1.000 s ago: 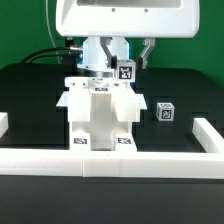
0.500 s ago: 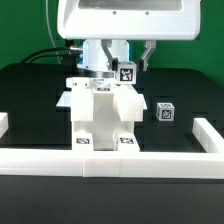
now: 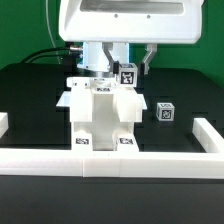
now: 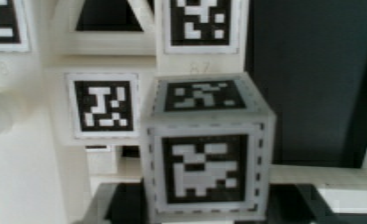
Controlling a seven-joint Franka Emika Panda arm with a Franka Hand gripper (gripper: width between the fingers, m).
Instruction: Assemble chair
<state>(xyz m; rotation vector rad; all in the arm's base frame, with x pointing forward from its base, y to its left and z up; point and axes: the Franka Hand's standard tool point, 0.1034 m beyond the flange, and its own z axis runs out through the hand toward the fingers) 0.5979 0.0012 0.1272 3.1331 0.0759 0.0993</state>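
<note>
My pincer (image 3: 125, 66) is clamped on a tagged block (image 4: 206, 150) beside the half-built chair (image 3: 100, 115). Next, I judge, I must align and seat it

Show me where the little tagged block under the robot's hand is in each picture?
Exterior view: the little tagged block hangs just below the hand, by the top of the chair.
Wrist view: the block fills the middle, close up.
Shared landmark: the white chair with square tags, next to the block in both.
</note>
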